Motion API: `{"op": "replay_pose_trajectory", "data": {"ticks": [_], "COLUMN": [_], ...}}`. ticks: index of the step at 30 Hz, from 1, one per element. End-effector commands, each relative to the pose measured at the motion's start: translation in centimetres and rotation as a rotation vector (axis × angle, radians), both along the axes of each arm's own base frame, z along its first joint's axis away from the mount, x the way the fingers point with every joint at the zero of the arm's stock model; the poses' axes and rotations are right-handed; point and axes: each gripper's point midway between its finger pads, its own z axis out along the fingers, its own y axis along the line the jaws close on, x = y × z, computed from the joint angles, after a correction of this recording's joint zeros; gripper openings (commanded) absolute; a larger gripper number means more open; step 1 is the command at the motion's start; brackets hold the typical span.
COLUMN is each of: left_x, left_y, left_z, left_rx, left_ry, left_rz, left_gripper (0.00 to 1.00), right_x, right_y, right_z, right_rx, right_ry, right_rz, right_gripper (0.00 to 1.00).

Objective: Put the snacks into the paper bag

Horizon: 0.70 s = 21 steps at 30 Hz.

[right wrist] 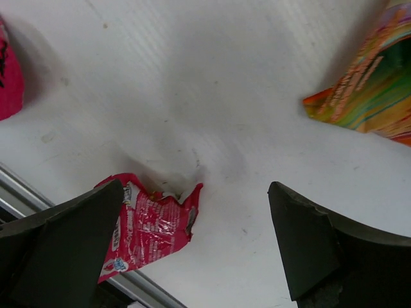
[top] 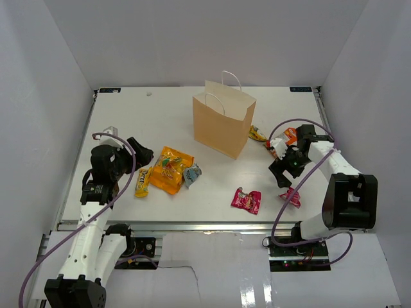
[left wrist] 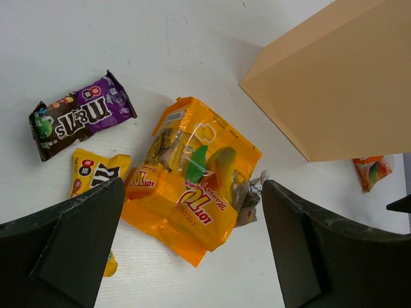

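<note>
- The paper bag (top: 223, 125) stands upright toward the back middle of the white table (top: 148, 115), its white cord handles raised.
- The left gripper (top: 137, 154) hangs over the table's left side, jaws spread wide and holding nothing (its wrist camera looks down between two dark fingers (left wrist: 70, 256)).
- Below that gripper lies a large orange bag. A grey-blue pack (left wrist: 250, 196) is tucked at its right edge and a yellow bar (left wrist: 96, 170) touches its left. A purple wrapper (left wrist: 80, 115) lies just beyond the bar, apart from the orange bag.
- The right gripper (top: 281, 178) sits low over the table's right side, its jaws also wide apart and empty.
- A crumpled red pack (right wrist: 151, 228) lies at the table's near edge beside the metal rail (right wrist: 148, 289), close to one finger; whether they touch cannot be told.
- An orange-green bag (top: 257, 133) lies against the paper bag's right foot.
- A pink pack (top: 246, 200) sits alone on the near middle of the table, between the two arms.
</note>
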Motion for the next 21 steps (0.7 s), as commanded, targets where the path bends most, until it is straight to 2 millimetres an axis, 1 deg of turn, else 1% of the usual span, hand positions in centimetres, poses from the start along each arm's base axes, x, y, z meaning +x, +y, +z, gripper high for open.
{"op": "replay_pose_trajectory", "data": {"ticks": [1, 4, 5, 6, 8, 9, 10, 12, 16, 17, 18, 19, 21], "left_x": [-0.4, -0.5, -0.4, -0.4, -0.3, -0.4, -0.3, -0.3, -0.3, -0.3, -0.3, -0.4, -0.5], "left_y": [-0.6, -0.7, -0.7, -0.8, -0.9, -1.0, -1.0, -1.1, -1.1, -1.1, -1.1, -1.2, -1.2], "left_z": [0.0, -0.2, -0.3, -0.4, -0.6, -0.7, -0.8, -0.9, -0.8, -0.8, -0.9, -0.9, -1.2], "left_rx": [-0.031, -0.041, -0.044, -0.045, -0.048, -0.05, -0.049, -0.051, -0.05, -0.051, -0.052, -0.055, -0.058], "left_ry": [-0.001, 0.011, 0.013, 0.017, 0.027, 0.03, 0.031, 0.035, 0.031, 0.028, 0.03, 0.029, 0.034], "left_rz": [-0.018, -0.02, -0.022, -0.025, -0.027, -0.032, -0.033, -0.038, -0.042, -0.044, -0.043, -0.045, -0.045], "left_gripper": [0.98, 0.98, 0.98, 0.98, 0.98, 0.98, 0.98, 0.98, 0.98, 0.98, 0.98, 0.98, 0.98], "right_x": [-3.6, -5.2, -6.0, -6.3, -7.2, -7.4, -7.1, -7.7, -7.2, -7.1, -6.9, -6.9, -6.8], "right_y": [0.2, 0.4, 0.7, 0.3, 0.4, 0.3, 0.1, 0.3, -0.2, -0.3, -0.9, -1.1, -1.6], "right_z": [0.4, 0.7, 0.5, 0.2, -0.6, -0.7, -0.9, -1.6, -2.3, -2.4, -2.5, -3.1, -3.6], "right_rx": [0.014, 0.007, -0.006, -0.033, -0.052, -0.062, -0.082, -0.098, -0.155, -0.168, -0.204, -0.226, -0.255], "right_ry": [0.071, 0.105, 0.12, 0.124, 0.136, 0.127, 0.109, 0.127, 0.097, 0.088, 0.077, 0.063, 0.037], "right_rz": [0.099, 0.1, 0.118, 0.114, 0.116, 0.112, 0.108, 0.105, 0.084, 0.083, 0.076, 0.077, 0.082], "right_gripper": [1.0, 1.0, 1.0, 1.0, 1.0, 1.0, 1.0, 1.0, 1.0, 0.97, 0.96, 0.93, 0.9]}}
